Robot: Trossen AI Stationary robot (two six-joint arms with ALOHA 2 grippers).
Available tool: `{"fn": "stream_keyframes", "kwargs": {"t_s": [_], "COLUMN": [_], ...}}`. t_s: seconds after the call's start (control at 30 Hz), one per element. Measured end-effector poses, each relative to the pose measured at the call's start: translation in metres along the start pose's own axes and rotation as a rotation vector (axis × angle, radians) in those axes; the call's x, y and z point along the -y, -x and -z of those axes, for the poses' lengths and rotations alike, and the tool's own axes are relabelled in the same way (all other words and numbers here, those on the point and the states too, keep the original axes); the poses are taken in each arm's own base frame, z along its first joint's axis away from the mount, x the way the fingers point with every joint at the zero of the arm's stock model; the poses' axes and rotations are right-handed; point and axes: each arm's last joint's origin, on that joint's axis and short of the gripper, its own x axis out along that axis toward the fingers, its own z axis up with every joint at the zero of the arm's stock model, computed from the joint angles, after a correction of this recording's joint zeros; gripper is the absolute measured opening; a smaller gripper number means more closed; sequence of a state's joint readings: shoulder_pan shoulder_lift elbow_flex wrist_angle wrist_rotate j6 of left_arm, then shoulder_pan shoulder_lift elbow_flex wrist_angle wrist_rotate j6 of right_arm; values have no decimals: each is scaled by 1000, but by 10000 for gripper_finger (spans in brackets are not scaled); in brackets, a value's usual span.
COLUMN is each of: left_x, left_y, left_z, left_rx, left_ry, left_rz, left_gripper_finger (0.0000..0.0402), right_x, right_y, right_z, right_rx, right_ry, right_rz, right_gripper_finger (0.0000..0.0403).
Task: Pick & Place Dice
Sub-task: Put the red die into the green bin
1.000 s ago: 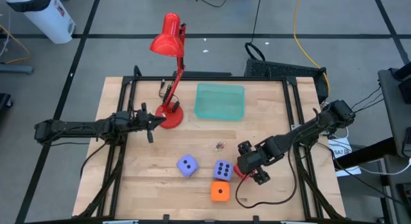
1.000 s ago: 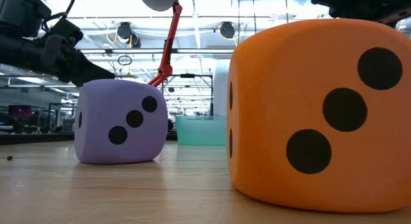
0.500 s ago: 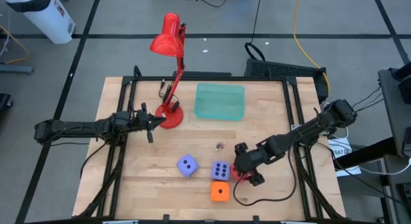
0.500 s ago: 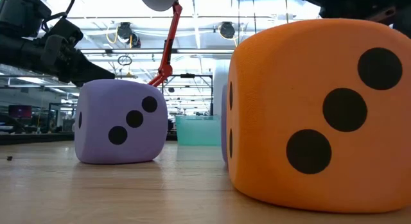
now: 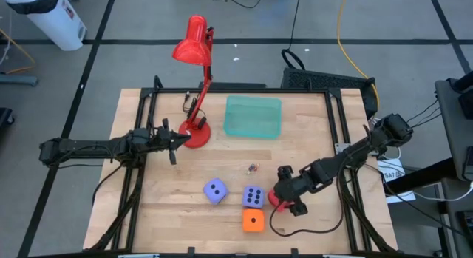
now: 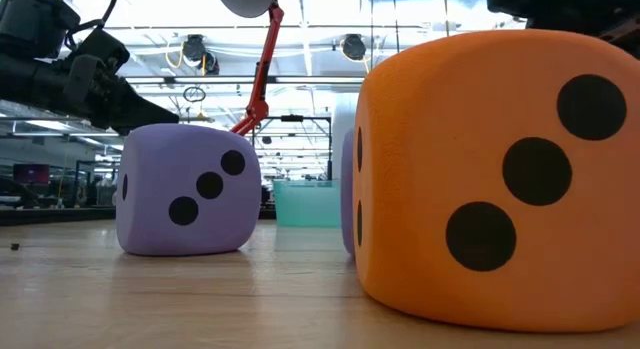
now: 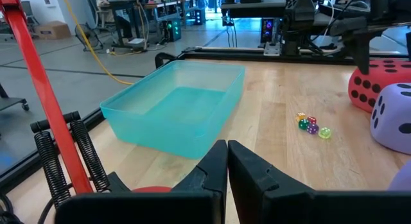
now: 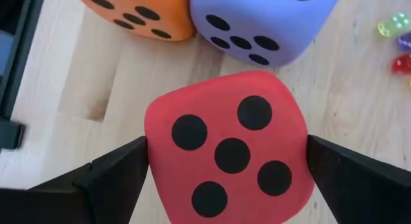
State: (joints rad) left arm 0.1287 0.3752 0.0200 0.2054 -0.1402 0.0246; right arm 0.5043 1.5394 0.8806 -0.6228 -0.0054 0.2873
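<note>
A red die (image 8: 228, 150) rests on the table near its right front, five pips up. My right gripper (image 5: 283, 199) hangs over it, open, one finger (image 8: 115, 176) at each of two opposite sides. Next to the red die sit a lavender die (image 5: 253, 196) and an orange die (image 5: 253, 221); a second lavender die (image 5: 215, 190) lies further left. My left gripper (image 5: 174, 147) waits shut by the lamp's base (image 5: 196, 134). My right gripper comes down on the red die from above, and its fingers stand right at the die's two opposite side faces (image 8: 151, 144). Whether they touch those faces I cannot tell. The die sits flat on the table.
A teal bin (image 5: 253, 116) stands at the far middle, next to the red desk lamp (image 5: 194, 43). A few tiny coloured dice (image 5: 253, 168) lie between the bin and the big dice. Black rails (image 5: 140, 110) frame the tabletop.
My right gripper has sunk down around the red die, drifting a little toward the near edge and rolling about its pointing line, its fingers staying wide apart. The lavender die beside the red one has slid slightly toward the table's left.
</note>
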Motion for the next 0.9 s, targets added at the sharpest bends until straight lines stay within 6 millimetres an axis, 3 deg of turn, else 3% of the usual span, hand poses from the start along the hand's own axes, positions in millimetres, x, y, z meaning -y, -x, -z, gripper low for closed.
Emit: {"fn": "stream_keyframes", "kwargs": {"t_s": [0.4, 0.7, 0.9], "left_x": [0, 0, 0], "left_y": [0, 0, 0], "left_z": [0, 0, 0], "left_rx": [0, 0, 0], "left_ry": [3, 3, 3], "left_rz": [0, 0, 0], "left_gripper_finger": [24, 24, 24], "right_x": [-21, -4, 20], "right_y": [-2, -2, -1], "right_z": [-2, 9, 11], "right_rx": [127, 75, 41], "right_ry": [-74, -180, -288], "right_rz": [45, 300, 444], "right_gripper_finger": [396, 396, 396]}}
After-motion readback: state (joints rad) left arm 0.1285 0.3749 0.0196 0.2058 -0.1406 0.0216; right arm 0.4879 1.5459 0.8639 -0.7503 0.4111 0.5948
